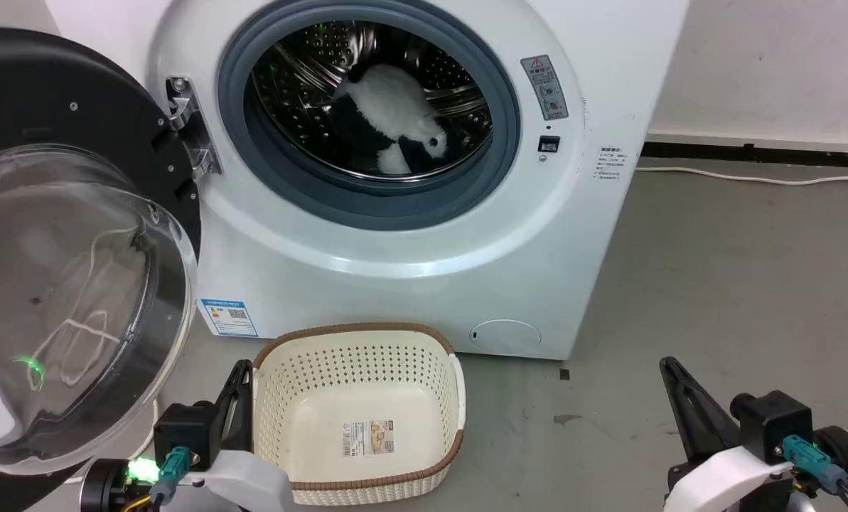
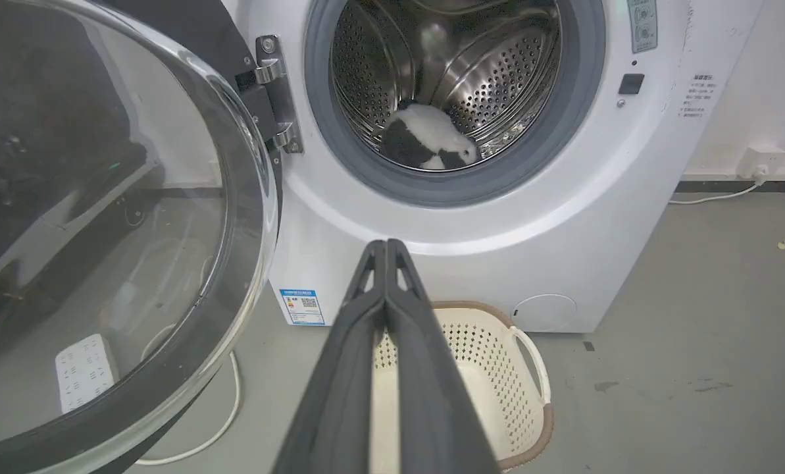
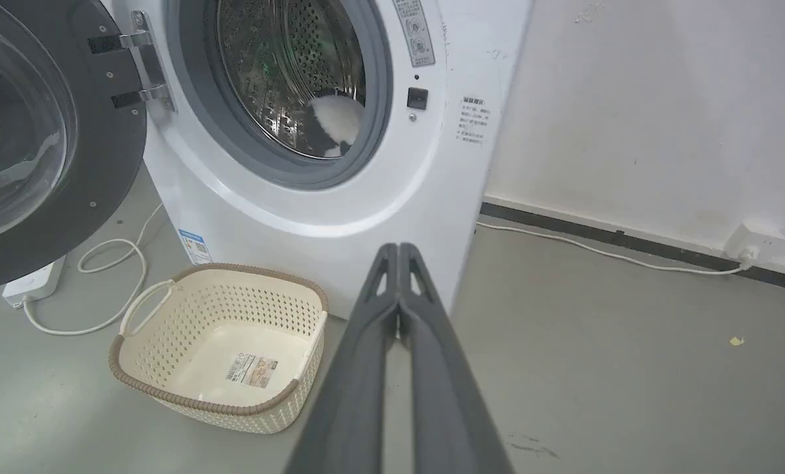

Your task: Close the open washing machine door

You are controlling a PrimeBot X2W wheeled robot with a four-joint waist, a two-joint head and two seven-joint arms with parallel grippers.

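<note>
A: Both claws low, fingers pressed together, empty: left gripper [image 1: 241,380] beside the basket [image 1: 356,328], right gripper [image 1: 672,373] well apart.

B: The washing machine door [image 1: 68,270] hangs wide open just up-left of the left one, hinged to the washing machine [image 1: 409,284] behind. Left arm's nearer.

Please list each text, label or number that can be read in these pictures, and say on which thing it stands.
Nothing can be read as words.
Grey warning sticker on the washing machine: blurred.
Blue label sticker with QR code, low on its front: too small.
Small print at its right edge: blurred.
Sticker in the basket: blurred.
</note>
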